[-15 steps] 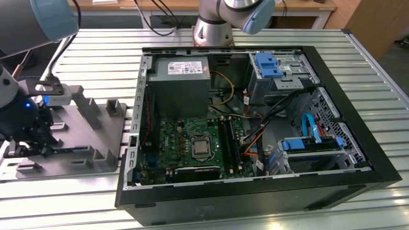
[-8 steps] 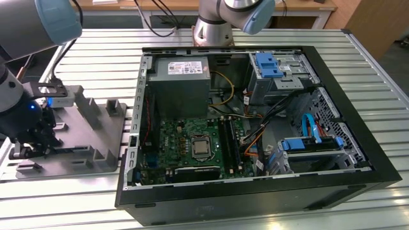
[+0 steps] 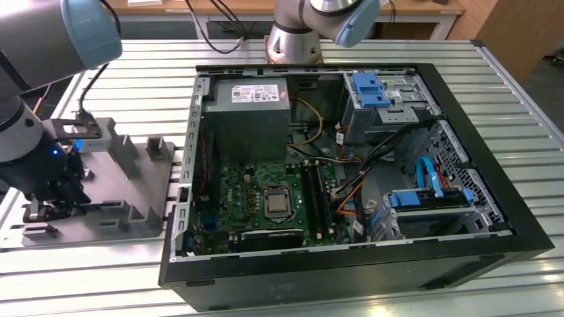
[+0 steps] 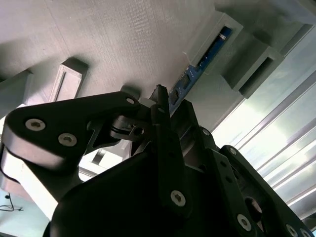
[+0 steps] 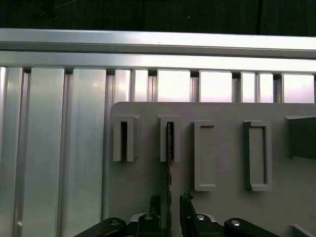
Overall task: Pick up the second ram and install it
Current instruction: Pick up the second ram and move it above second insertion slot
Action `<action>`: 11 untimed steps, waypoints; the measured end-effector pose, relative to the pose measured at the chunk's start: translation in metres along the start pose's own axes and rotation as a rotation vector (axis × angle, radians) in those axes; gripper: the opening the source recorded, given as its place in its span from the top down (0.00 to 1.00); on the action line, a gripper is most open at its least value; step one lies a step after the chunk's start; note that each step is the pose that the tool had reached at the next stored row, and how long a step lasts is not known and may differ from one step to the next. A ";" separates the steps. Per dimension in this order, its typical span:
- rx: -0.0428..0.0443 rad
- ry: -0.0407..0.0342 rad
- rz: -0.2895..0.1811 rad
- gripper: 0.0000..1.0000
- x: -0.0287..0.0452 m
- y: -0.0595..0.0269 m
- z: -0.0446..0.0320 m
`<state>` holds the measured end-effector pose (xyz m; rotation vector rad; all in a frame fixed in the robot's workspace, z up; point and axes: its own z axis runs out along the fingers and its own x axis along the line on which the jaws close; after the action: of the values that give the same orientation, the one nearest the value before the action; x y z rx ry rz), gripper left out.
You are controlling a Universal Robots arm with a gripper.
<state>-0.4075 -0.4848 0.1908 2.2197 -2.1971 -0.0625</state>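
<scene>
The second ram [image 5: 169, 163] stands on edge in a slot of the grey holder block [image 5: 222, 207], seen as a thin dark strip in the first wrist view. In the second wrist view it shows as a dark, blue-tinged board [image 4: 205, 54] sunk in the holder [image 4: 123, 39]. My gripper [image 5: 170, 200] is open and straddles the ram, one finger on each side with a small gap to the board. In the exterior view the gripper [image 3: 42, 210] hangs low over the holder [image 3: 132, 198] at the exterior view's left.
The open computer case [image 3: 458, 119] lies at the exterior view's right, with the motherboard and its black memory slots [image 3: 316, 195] beside the processor. Slatted aluminium table [image 5: 59, 148] surrounds the holder. Other holder slots [image 5: 205, 155] stand next to the ram.
</scene>
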 end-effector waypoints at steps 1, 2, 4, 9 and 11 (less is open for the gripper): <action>0.0000 -0.0001 0.000 0.71 0.0000 -0.0007 0.0006; -0.0002 0.0000 0.000 0.71 0.0000 -0.0011 0.0010; -0.0004 0.0000 0.000 0.71 0.0000 -0.0013 0.0017; -0.0002 -0.0024 0.000 0.71 0.0000 -0.0014 0.0019; -0.0002 -0.0032 0.000 0.71 0.0000 -0.0014 0.0019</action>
<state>-0.4061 -0.4848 0.1889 2.2212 -2.1985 -0.0662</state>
